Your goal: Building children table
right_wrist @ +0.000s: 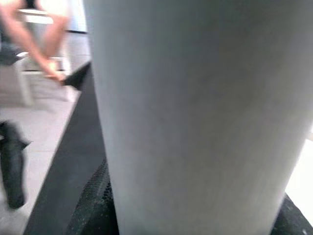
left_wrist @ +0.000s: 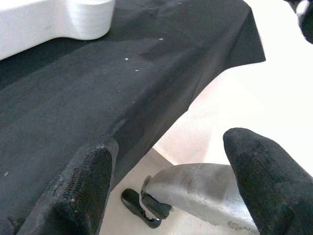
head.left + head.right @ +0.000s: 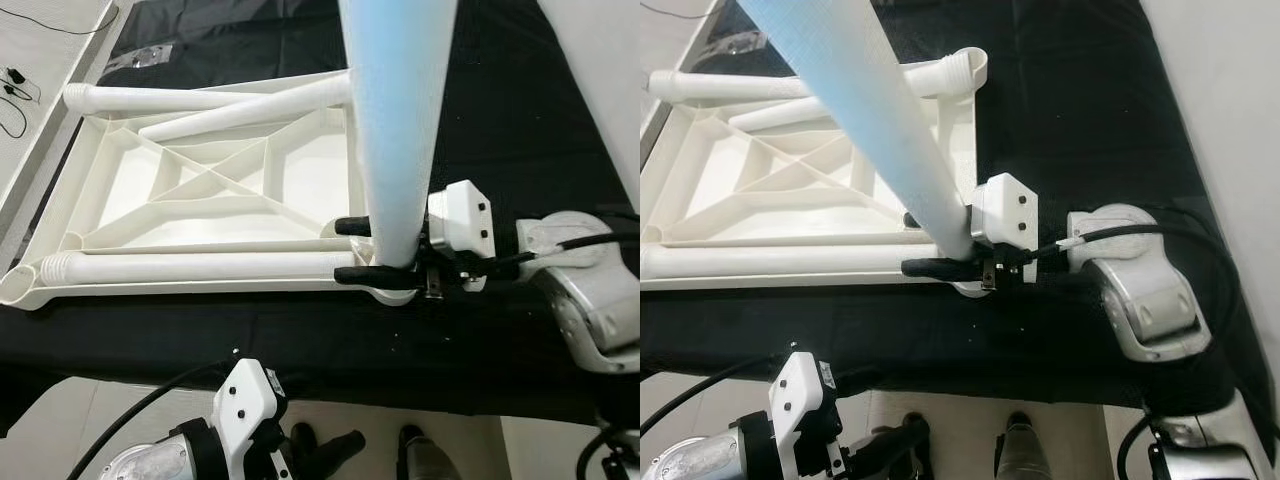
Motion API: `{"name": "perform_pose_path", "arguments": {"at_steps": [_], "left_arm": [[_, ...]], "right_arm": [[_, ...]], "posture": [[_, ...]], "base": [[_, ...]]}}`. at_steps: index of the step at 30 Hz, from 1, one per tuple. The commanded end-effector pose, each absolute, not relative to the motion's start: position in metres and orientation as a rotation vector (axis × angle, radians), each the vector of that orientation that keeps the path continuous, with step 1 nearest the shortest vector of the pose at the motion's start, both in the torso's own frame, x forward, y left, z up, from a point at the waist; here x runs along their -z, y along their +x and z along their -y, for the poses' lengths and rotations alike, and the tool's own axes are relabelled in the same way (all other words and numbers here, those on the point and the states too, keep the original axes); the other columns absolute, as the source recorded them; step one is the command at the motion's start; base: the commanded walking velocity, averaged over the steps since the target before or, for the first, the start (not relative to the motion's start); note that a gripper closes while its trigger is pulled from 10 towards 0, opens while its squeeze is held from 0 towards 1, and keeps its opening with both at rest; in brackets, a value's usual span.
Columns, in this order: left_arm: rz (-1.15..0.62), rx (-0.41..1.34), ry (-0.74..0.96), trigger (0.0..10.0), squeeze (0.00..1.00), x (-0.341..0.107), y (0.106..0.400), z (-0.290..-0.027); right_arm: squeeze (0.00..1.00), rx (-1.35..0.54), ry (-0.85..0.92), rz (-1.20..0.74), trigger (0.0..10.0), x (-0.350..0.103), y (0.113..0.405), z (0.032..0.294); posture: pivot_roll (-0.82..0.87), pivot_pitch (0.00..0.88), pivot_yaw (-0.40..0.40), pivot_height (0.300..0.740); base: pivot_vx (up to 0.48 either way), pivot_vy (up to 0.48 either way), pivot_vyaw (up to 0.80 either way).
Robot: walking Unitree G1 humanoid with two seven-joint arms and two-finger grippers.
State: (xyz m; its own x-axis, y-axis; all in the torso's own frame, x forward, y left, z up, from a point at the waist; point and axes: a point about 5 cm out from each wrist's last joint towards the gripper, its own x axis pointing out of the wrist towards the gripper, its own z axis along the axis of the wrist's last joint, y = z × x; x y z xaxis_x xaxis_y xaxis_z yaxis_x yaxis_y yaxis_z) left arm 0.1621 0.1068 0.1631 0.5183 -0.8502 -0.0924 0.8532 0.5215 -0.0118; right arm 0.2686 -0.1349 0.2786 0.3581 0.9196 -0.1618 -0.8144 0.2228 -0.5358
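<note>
Black cloth covers the work surface, with pale floor at its near edge. On it the right gripper has its two black fingers clamped on either side of the base of an upright white leg, holding it at the near right corner socket of the upturned tabletop. Whether that leg is fully seated I cannot tell, since its foot hides the socket. Outward from there, three more white legs lie flat on the tabletop's ribbed underside: one along the near edge, two crossing near the far edge. So I judge one leg of four is being fitted and three are left. The left gripper hangs below the cloth edge, fingers spread wide and empty
</note>
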Motion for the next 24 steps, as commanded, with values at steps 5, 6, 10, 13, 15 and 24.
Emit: {"name": "perform_pose_path", "arguments": {"at_steps": [5,6,10,13,15,24], "left_arm": [[-0.116,1.02,0.022,10.0,0.0,-0.157,0.161,-0.106],[-0.117,1.02,0.021,10.0,0.0,-0.157,0.161,-0.107],[-0.116,1.02,0.02,10.0,0.0,-0.156,0.162,-0.106],[-0.115,1.016,0.02,10.0,0.0,-0.156,0.161,-0.107],[-0.115,1.012,0.02,10.0,0.0,-0.156,0.161,-0.107],[-0.117,1.009,0.014,10.0,0.0,-0.157,0.162,-0.108]], "right_arm": [[0.0,-1.114,-0.49,-0.055,10.0,-0.234,0.267,0.136],[0.0,-1.087,-0.478,-0.07,10.0,-0.232,0.268,0.137],[0.0,-0.977,-0.421,-0.061,10.0,-0.238,0.28,0.141],[0.0,-0.87,-0.354,-0.058,10.0,-0.246,0.292,0.145],[0.0,-0.822,-0.316,-0.065,10.0,-0.248,0.295,0.147],[0.0,-0.8,-0.222,-0.034,10.0,-0.255,0.294,0.146]], "posture": [[-0.01,0.394,0.16,0.74],[-0.01,0.393,0.159,0.74],[-0.01,0.382,0.151,0.74],[0.0,0.387,0.148,0.74],[0.0,0.392,0.148,0.74],[0.0,0.404,0.153,0.74]], "base": [[0.0,0.0,0.0],[0.0,0.0,0.0],[0.0,0.0,0.0],[0.0,0.0,0.0],[0.0,0.0,0.0],[0.0,0.0,0.0]]}}
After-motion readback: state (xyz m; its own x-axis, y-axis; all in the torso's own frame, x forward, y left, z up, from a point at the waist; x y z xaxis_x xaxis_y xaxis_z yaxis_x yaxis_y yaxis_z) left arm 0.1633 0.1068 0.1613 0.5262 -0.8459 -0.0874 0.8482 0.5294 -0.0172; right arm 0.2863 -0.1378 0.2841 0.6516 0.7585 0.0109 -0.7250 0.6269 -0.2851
